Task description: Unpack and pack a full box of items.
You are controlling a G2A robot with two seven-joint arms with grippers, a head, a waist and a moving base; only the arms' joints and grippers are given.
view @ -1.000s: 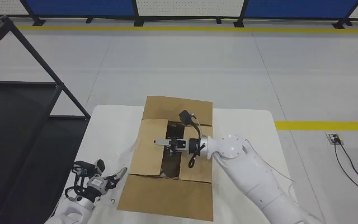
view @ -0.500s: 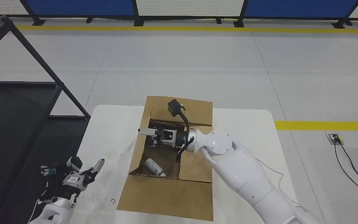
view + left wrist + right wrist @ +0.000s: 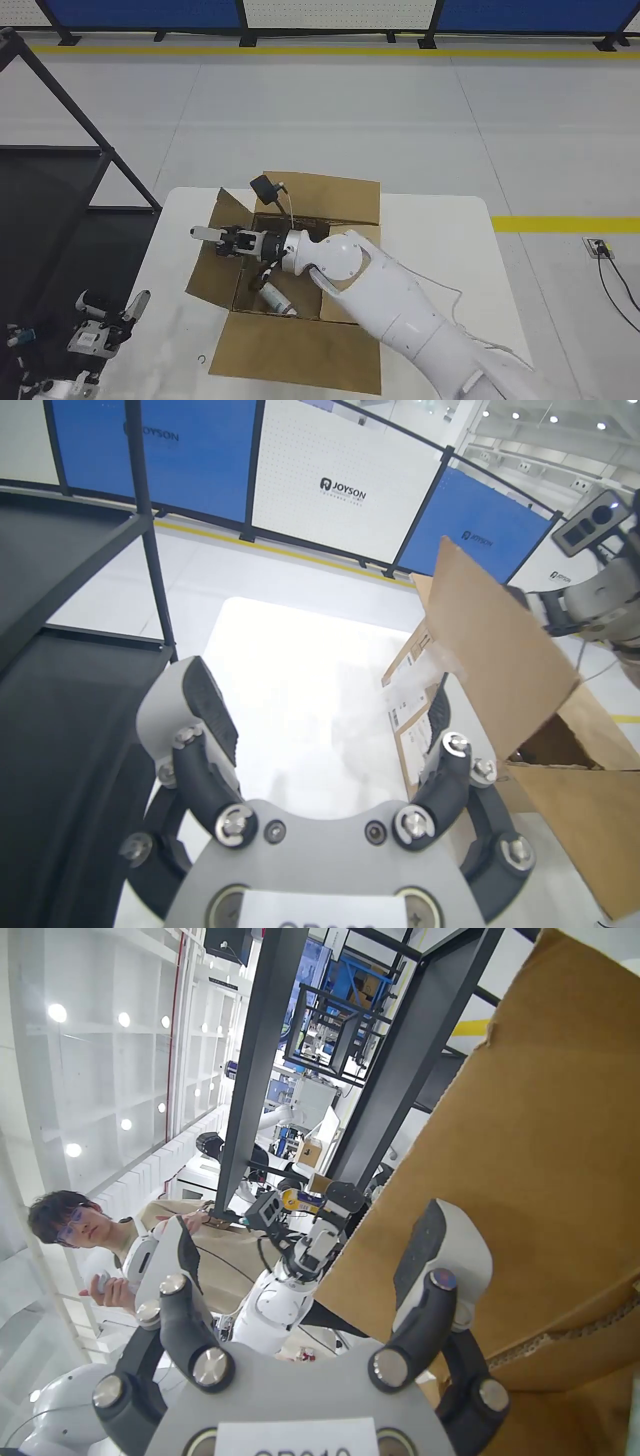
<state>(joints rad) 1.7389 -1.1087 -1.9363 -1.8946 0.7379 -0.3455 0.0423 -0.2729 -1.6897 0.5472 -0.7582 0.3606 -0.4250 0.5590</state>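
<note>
**Opening stage of unpacking.** The cardboard box [image 3: 300,350] sits mid-surface [image 3: 430,230], with its flaps at 12 and 6 o'clock folded outward. The right arm reaches across the opening to the 9 o'clock side, where the right gripper [image 3: 200,235] meets the left flap [image 3: 210,278]. In the right wrist view its fingers stand spread. The flap's edge lies between them, unclamped, and one pad [image 3: 425,1248] sits against the cardboard face. This reads as a push to lay the flap outward and free the opening.

Inside the box, a pale bottle [image 3: 273,297] lies on its side toward the 7 o'clock corner. The other contents are too dark to tell.

The left gripper [image 3: 110,302], fingers wide apart and empty, hangs near 8 o'clock, beside the surface's edge and well apart from the box. This probably leaves the flap room to swing. Bare surface along 9 o'clock can receive the flap. A black rack [image 3: 60,200] stands beyond that edge and limits the left arm's room.
</note>
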